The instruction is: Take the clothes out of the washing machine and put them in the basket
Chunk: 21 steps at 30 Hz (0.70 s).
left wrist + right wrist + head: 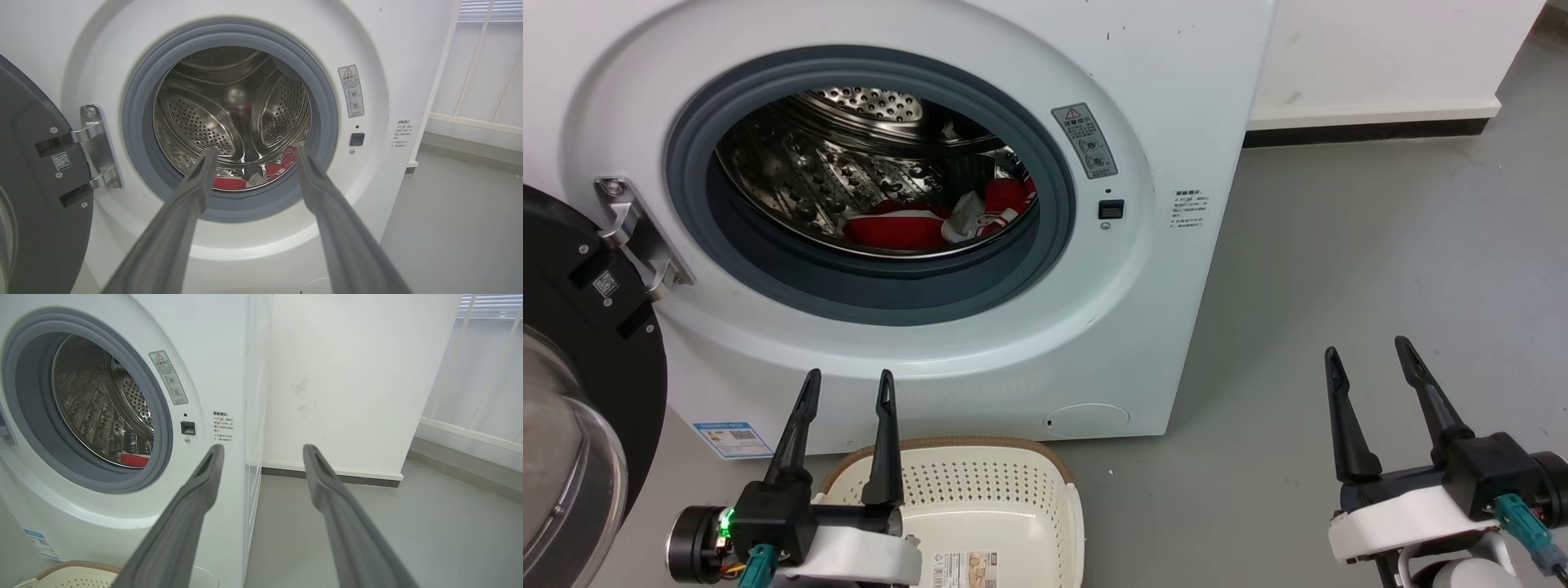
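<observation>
The washer (1176,98) stands on the floor (1339,245) with its door (580,327) swung wide to the left on its hinge, so the porthole is clear for reaching in. The clothes (931,226) lie in a red and white heap at the bottom of the drum (849,163), toward its right side and behind the grey seal's lower lip. None of them has been taken out yet.

The basket (1013,445) sits on the floor against the washer's front, directly under the porthole. That placement looks deliberate: anything pulled out over the lip needs only a short drop to land in it. Nothing red shows in the part of it that can be seen.

The left gripper (849,376) hovers above the basket's far left corner with its fingers spread and nothing between them. In its wrist view the two fingers frame the porthole, with the clothes low between their tips, so this arm seems lined up for the reach. It would need to go forward and dip over the seal to get at the heap.

The right gripper (1367,347) hangs over bare floor well off the washer's right front corner, also spread and empty. It is probably held aside to leave the other arm room.
</observation>
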{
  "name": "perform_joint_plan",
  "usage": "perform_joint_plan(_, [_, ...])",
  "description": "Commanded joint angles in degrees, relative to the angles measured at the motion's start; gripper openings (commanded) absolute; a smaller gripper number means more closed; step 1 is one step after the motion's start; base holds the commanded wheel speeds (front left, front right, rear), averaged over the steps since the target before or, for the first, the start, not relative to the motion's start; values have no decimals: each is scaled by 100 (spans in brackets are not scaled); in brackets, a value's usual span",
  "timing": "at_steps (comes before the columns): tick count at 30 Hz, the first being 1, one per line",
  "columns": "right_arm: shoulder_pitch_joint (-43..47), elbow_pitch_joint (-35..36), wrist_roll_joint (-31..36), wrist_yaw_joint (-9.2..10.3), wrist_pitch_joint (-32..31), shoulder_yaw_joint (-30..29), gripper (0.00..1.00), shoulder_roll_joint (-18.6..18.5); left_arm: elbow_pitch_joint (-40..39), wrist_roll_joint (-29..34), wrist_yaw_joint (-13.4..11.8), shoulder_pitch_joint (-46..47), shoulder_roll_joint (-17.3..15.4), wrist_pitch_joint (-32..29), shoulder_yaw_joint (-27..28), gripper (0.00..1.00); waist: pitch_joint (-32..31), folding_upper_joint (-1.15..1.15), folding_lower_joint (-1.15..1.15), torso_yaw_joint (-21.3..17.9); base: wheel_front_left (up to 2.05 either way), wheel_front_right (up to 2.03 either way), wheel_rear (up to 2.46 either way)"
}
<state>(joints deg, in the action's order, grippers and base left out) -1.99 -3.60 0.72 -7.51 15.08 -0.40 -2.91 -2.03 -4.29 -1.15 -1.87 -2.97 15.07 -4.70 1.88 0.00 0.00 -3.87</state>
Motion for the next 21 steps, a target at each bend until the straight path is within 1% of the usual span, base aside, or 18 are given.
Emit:
perform_joint_plan(1, [22, -8, -3, 4, 14, 1, 100, 5, 15, -28, 12, -19, 11, 16, 21, 100, 10, 0, 0, -6, 0, 0, 0])
perform_joint_plan(7, [-116, 25, -74, 4, 14, -71, 100, 4, 145, -57, 128, 155, 10, 16, 115, 100, 268, 0, 0, -90, 0, 0, 0])
perform_joint_plan(11, [-284, 122, -130, 4, 13, -77, 100, 8, 388, 21, 318, 442, -18, 16, 287, 100, 666, 0, 0, -192, 0, 0, 0])
perform_joint_plan(16, [-589, 284, -249, 5, 14, -142, 100, 6, 902, 197, 555, 1197, -353, 16, 389, 100, 1396, 0, 0, -366, 0, 0, 0])
perform_joint_plan(21, [-907, 489, -307, 5, 13, -129, 100, 8, 1654, 166, 699, 2325, -875, 16, 531, 100, 2119, 0, 0, -560, 0, 0, 0])
